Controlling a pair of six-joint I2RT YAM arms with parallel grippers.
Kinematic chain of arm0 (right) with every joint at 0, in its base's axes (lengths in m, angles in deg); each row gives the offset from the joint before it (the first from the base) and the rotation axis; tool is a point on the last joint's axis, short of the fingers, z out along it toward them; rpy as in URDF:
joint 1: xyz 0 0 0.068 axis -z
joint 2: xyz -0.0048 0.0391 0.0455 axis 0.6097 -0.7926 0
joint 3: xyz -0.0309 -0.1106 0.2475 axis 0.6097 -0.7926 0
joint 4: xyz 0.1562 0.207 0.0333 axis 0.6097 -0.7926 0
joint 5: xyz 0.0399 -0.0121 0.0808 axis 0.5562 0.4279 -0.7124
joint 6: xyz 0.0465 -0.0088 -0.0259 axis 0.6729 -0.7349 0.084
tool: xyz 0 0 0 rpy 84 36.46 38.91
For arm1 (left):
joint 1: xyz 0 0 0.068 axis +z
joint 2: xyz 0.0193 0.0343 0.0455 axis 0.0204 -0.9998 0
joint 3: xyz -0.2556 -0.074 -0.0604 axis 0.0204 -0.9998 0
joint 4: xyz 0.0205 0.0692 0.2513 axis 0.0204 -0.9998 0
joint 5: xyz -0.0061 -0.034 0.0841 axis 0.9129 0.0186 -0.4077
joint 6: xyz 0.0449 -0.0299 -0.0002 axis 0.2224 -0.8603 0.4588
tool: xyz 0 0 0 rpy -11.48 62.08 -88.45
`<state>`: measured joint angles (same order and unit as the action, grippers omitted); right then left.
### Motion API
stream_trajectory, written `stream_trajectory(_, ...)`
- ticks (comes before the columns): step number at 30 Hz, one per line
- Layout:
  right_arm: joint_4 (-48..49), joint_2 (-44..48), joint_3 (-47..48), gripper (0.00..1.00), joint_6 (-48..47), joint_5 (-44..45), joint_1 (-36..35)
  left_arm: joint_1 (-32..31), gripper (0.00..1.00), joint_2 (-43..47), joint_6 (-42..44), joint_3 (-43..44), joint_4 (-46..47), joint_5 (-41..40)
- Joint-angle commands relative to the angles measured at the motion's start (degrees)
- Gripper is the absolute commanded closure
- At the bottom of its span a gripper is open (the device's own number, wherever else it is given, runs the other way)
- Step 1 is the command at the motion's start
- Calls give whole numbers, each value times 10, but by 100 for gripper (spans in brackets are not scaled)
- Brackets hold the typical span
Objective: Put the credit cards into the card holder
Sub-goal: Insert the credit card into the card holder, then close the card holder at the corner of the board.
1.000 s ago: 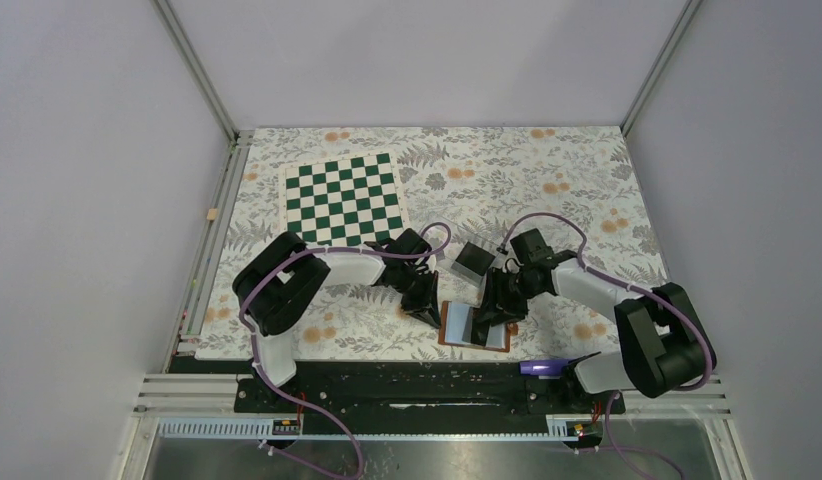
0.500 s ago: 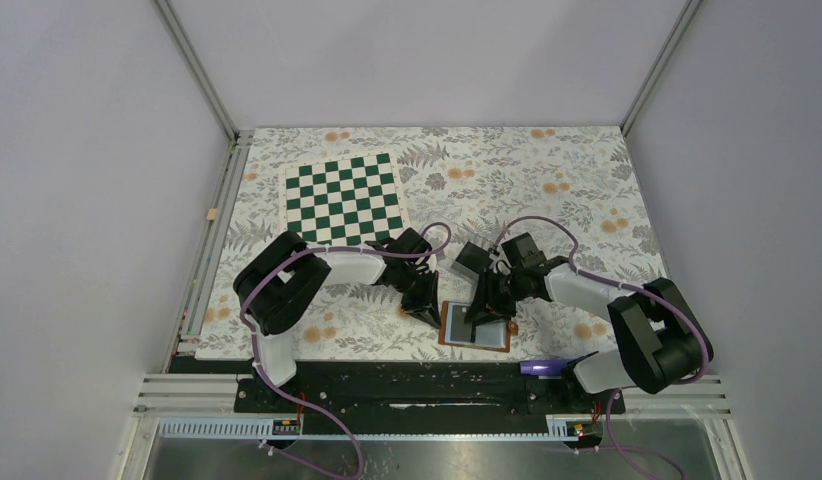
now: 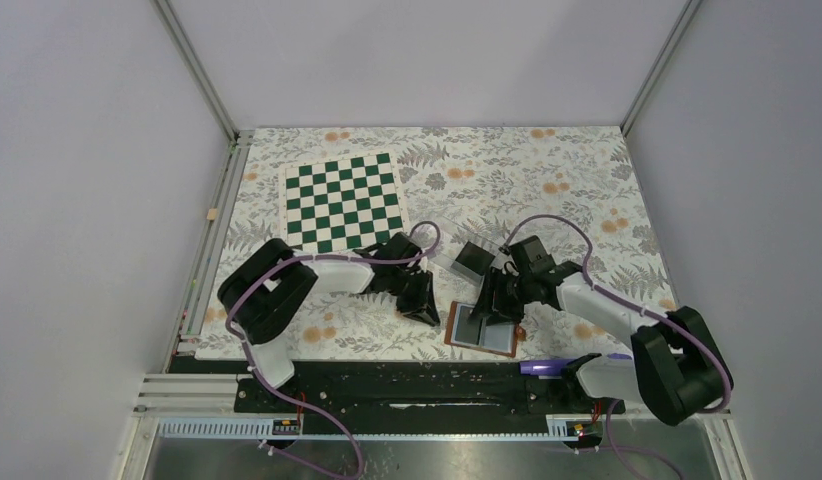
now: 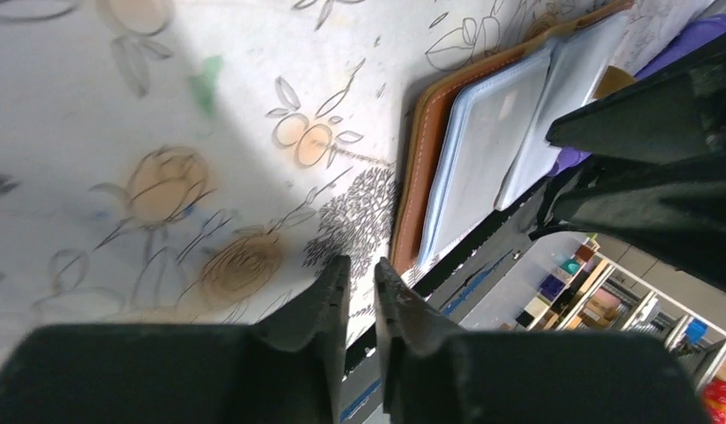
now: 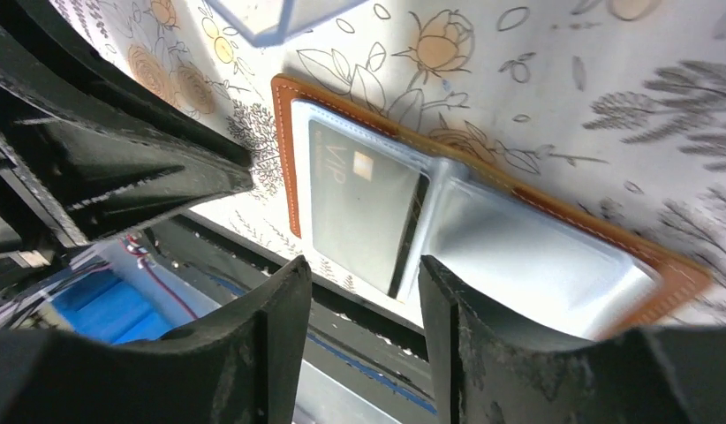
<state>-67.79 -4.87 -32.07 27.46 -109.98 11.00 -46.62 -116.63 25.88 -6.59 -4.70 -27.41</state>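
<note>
Card holder (image 3: 483, 328) shifted right, right gripper (image 3: 494, 309) wider

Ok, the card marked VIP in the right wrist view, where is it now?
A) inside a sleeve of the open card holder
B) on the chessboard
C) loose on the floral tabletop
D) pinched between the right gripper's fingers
A: the VIP card lies behind a clear sleeve of the open card holder, with the right gripper open above it.

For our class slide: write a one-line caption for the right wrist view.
Open end effector above the open card holder, a dark card in its sleeve.
</note>
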Motion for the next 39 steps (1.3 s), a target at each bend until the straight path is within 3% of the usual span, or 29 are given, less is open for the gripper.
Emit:
stream_trajectory(1,-101,49,29,44,-39,90,-6,30,79,41,-36,-69,91,-41)
stream_trajectory(5,-126,59,26,44,-49,104,-6,41,69,35,-78,-103,208,19)
stream_trajectory(9,-139,65,19,45,-37,130,-3,41,62,-3,-102,-102,263,48)
stream_trajectory(11,-151,55,20,46,-35,144,1,41,49,-19,-108,-98,269,42)
stream_trajectory(14,-153,31,16,49,-31,150,8,41,42,-42,-110,-88,275,43)
stream_trajectory(23,-117,-22,-3,57,-27,104,33,22,40,-88,-119,-49,313,88)
stream_trajectory(28,-100,-33,-7,59,-27,82,35,2,46,-71,-133,-45,337,112)
stream_trajectory(32,-97,-32,-6,59,-27,74,35,-7,56,-39,-138,-54,334,108)
stream_trajectory(35,-93,-28,-5,59,-27,62,34,-17,68,-23,-111,-40,272,87)
stream_trajectory(39,-90,-16,-1,58,-27,44,35,-25,94,-9,-61,-12,148,25)
